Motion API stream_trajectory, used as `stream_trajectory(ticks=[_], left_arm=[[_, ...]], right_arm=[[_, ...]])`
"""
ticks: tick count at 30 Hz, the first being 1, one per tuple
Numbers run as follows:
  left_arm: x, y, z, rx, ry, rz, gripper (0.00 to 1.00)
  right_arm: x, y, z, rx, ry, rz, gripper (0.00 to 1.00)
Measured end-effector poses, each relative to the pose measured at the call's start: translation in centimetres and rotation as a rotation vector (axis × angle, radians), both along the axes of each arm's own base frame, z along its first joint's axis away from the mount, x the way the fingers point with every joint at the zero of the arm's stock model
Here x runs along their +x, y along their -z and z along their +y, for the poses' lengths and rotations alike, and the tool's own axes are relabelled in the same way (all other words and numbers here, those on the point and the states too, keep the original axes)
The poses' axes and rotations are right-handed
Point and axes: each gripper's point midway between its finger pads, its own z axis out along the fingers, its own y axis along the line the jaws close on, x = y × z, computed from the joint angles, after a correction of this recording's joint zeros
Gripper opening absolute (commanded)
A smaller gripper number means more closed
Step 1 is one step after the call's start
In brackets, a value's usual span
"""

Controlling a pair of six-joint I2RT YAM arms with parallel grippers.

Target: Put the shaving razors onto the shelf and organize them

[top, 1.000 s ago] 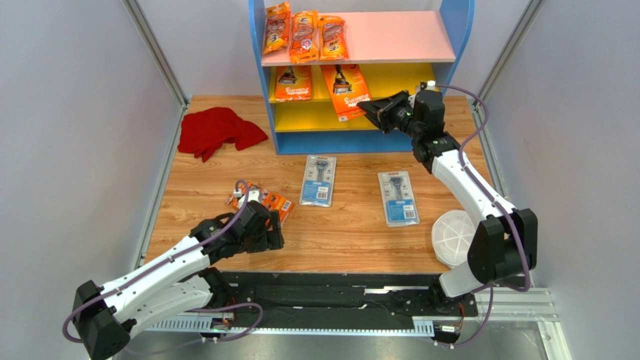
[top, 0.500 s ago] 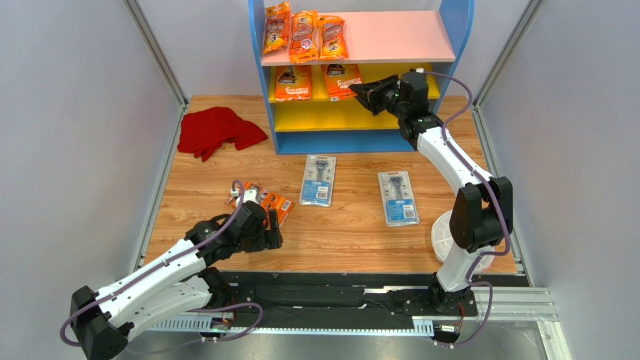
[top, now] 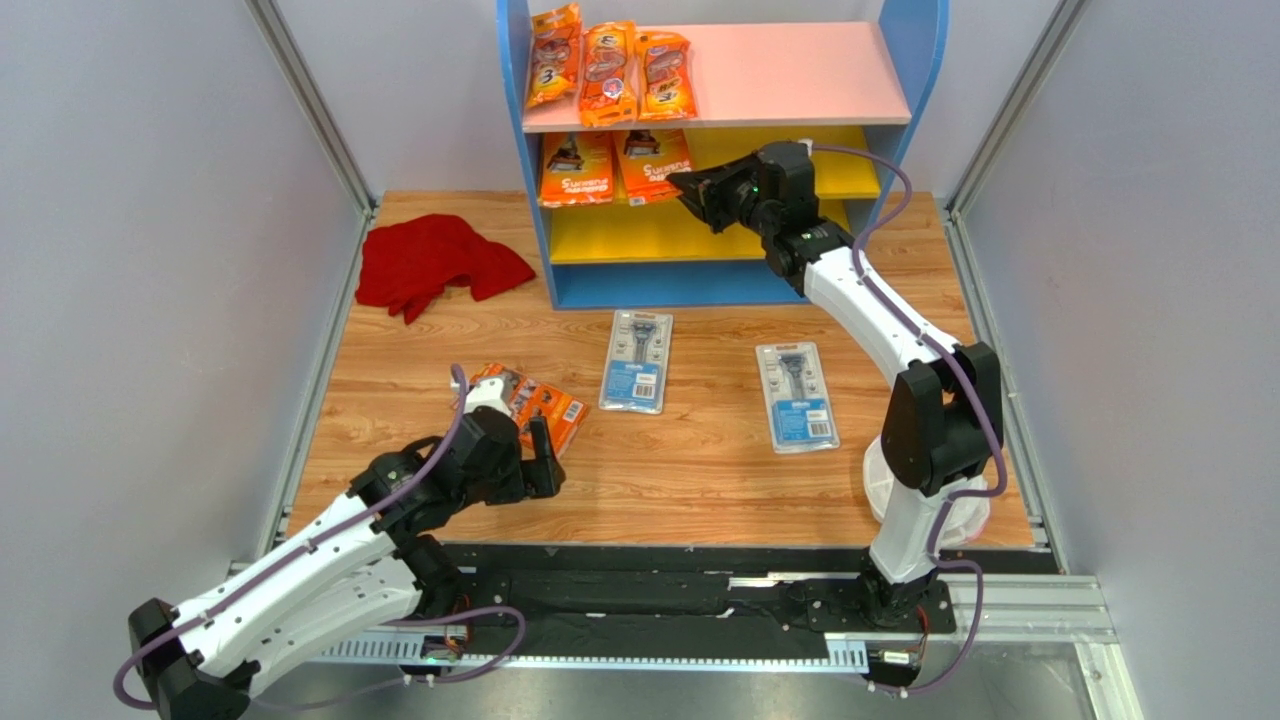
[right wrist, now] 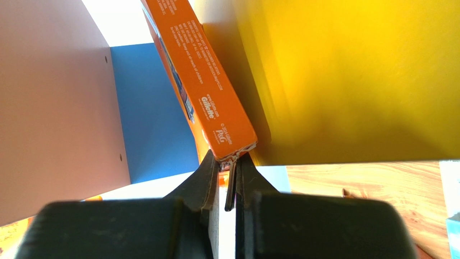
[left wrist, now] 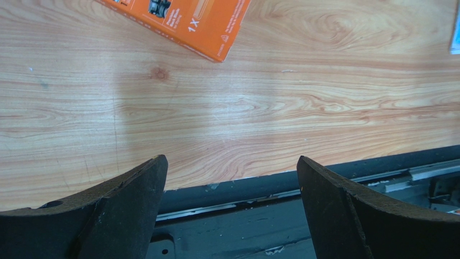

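The shelf (top: 908,60) stands at the back, with three narrow orange razor bags (top: 609,68) on its pink top. On the upper yellow board an orange razor card (top: 577,167) stands, and a second orange box (top: 651,161) is beside it. My right gripper (top: 685,186) is shut on that box's lower end, seen up close as the orange box (right wrist: 201,91) between its jaws (right wrist: 227,160). Another orange razor box (top: 537,401) lies on the table; my left gripper (top: 537,456) hangs open just near of it, nothing between its fingers (left wrist: 232,162). Two grey-blue blister cards (top: 637,360) (top: 795,395) lie mid-table.
A red cloth (top: 436,258) lies at the back left by the shelf. A round white dish (top: 884,477) sits at the near right, partly behind the right arm's base. The table's front edge and a black rail (left wrist: 302,216) lie under the left gripper.
My right arm has swung left along the shelf, pushing the orange box further onto the upper yellow board beside the other card. The left arm has shifted slightly, still open.
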Motion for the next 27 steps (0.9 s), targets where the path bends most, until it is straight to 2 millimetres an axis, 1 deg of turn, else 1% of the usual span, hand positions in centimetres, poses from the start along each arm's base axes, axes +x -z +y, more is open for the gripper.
stream_trajectory(ticks=[2,3,7,11,13,14,16,17,22,25,26,27], left_arm=[[0.0,-0.5,0.0,-0.022,0.000,-0.021,0.99],[0.0,-0.7,0.0,-0.029,0.000,-0.028,0.99],[0.0,-1.1,0.0,-0.046,0.000,-0.044,0.99],[0.0,-1.0,0.0,-0.045,0.001,-0.044,0.99],[0.0,-1.0,0.0,-0.044,0.002,-0.044,0.99],[0.0,-1.0,0.0,-0.043,0.003,-0.044,0.99],[0.0,-1.0,0.0,-0.042,0.003,-0.043,0.99],[0.0,-0.9,0.0,-0.041,0.003,-0.043,0.99],[-0.1,-0.8,0.0,-0.041,0.006,-0.039,0.99],[-0.2,-0.8,0.0,-0.042,0.008,-0.037,0.99],[-0.2,-0.8,0.0,-0.042,0.008,-0.037,0.99],[-0.2,-0.8,0.0,-0.042,0.009,-0.037,0.99]], right_arm=[[-0.1,0.0,0.2,-0.002,0.003,0.000,0.08],[-0.1,0.0,0.4,-0.001,0.005,0.001,0.11],[-0.1,0.0,0.5,0.002,0.012,0.003,0.17],[-0.1,0.0,0.5,0.002,0.017,0.002,0.32],[-0.2,0.0,0.7,0.001,0.013,0.002,0.35],[-0.2,0.0,0.7,0.001,0.011,0.002,0.39],[-0.4,0.0,1.0,0.000,0.001,0.000,0.40],[-0.5,0.0,1.2,0.000,-0.004,-0.001,0.43],[-1.0,-0.1,2.0,-0.008,-0.026,-0.010,0.46],[-1.2,0.0,2.2,-0.015,-0.042,-0.014,0.56],[-1.3,0.1,2.3,-0.020,-0.048,-0.016,0.65],[-1.4,0.1,2.3,-0.023,-0.052,-0.018,0.69]])
